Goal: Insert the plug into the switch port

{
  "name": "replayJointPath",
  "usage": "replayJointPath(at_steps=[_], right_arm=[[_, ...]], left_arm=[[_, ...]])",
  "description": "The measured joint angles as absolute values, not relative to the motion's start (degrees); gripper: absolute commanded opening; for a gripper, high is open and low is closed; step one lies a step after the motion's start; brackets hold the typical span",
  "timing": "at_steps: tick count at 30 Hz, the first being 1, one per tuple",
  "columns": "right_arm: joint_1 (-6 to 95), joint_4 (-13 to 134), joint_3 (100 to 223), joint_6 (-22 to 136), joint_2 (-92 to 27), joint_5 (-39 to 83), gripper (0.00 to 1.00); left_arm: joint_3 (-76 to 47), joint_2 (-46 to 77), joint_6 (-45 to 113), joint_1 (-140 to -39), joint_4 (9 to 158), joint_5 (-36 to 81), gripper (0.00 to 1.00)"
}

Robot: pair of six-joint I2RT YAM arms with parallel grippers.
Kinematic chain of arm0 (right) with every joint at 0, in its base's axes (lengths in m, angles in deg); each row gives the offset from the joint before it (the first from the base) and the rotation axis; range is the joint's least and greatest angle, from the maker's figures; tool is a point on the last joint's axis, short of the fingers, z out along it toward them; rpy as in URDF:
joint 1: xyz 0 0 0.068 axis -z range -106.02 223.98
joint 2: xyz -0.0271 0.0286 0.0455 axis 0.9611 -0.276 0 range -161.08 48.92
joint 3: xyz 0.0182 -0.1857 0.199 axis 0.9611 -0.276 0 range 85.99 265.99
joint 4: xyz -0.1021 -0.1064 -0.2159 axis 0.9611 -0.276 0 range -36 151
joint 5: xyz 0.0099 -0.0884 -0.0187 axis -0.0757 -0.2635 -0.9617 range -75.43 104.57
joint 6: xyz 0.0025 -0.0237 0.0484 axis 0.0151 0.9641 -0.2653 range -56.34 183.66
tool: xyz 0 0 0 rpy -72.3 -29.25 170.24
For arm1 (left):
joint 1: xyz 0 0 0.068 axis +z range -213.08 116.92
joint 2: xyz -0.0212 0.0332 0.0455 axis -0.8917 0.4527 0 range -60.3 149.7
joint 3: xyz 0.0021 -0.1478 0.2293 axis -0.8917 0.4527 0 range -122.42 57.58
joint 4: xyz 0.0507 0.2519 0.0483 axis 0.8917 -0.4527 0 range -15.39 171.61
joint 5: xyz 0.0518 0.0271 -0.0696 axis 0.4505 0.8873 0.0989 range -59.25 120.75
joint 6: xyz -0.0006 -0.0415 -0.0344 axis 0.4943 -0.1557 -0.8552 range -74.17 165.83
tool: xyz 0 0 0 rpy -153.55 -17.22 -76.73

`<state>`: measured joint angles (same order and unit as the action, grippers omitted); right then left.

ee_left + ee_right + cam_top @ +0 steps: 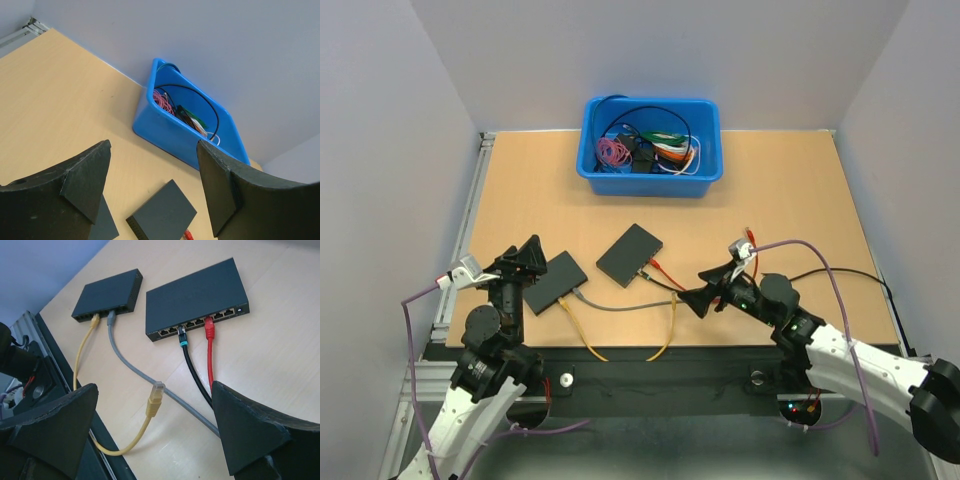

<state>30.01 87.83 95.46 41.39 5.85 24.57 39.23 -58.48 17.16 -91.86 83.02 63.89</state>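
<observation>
The loose yellow plug [156, 396] lies on the table across a grey cable [130, 367], its clear tip pointing toward the nearer black switch [200, 295]. That switch holds a black and a red plug in its front ports. My right gripper [155, 435] is open, its fingers standing wide on either side of the yellow plug and a little short of it. From above, the plug [672, 300] sits just left of the right gripper [708, 288]. The yellow cable's other end sits in the second switch [556, 282]. My left gripper [520, 262] hangs open and empty beside that switch.
A blue bin [650, 150] full of coiled cables stands at the back centre. Red and black cables [197, 370] run from the nearer switch under my right fingers. The yellow cable loops over the table's dark front rail [620, 365].
</observation>
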Motion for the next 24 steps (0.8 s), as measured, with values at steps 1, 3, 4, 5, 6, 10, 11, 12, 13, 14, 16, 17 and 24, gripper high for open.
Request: replayJointPath(at_steps=[1, 3, 4, 5, 6, 10, 11, 12, 13, 14, 16, 17, 24], right_arm=[[30.01, 88.14, 95.42, 41.44, 6.22, 24.72, 1.00], [30.01, 88.49, 95.36, 41.57, 6.86, 25.05, 1.00], [30.01, 88.53, 95.36, 41.61, 7.10, 25.32, 1.00], [30.01, 88.55, 95.36, 41.66, 7.25, 25.53, 1.00], [30.01, 88.53, 95.33, 41.68, 7.38, 25.71, 1.00], [30.01, 88.57, 95.33, 41.81, 7.40, 26.45, 1.00], [30.01, 88.59, 95.33, 41.81, 7.23, 26.67, 1.00], [30.01, 88.59, 95.33, 41.81, 7.07, 26.76, 1.00], [30.01, 88.57, 95.33, 41.81, 6.81, 26.93, 1.00], [30.01, 88.57, 95.33, 41.83, 6.48, 27.11, 1.00], [30.01, 88.55, 95.33, 41.83, 6.22, 27.33, 1.00], [30.01, 88.57, 95.33, 41.83, 6.16, 27.41, 1.00], [30.01, 88.88, 95.33, 41.85, 5.83, 28.29, 1.00]], left_arm=[[39.23, -58.48, 17.16, -91.86, 83.02, 63.89, 0.81], [39.23, -58.48, 17.16, -91.86, 83.02, 63.89, 0.81], [39.23, -58.48, 17.16, -91.86, 83.02, 63.89, 0.80], [39.23, -58.48, 17.16, -91.86, 83.02, 63.89, 0.81], [39.23, -58.48, 17.18, -91.86, 83.02, 63.89, 0.81], [39.23, -58.48, 17.16, -91.86, 83.02, 63.89, 0.81], [39.23, -58.48, 17.16, -91.86, 83.02, 63.89, 0.81], [39.23, -58.48, 17.16, -91.86, 83.02, 63.89, 0.81], [39.23, -58.48, 17.16, -91.86, 83.02, 63.89, 0.81], [39.23, -58.48, 17.16, -91.86, 83.02, 63.89, 0.81], [39.23, -58.48, 17.16, -91.86, 83.02, 63.89, 0.81], [39.23, -58.48, 17.18, -91.86, 83.02, 63.89, 0.81], [39.23, -58.48, 17.18, -91.86, 83.02, 63.87, 0.81]])
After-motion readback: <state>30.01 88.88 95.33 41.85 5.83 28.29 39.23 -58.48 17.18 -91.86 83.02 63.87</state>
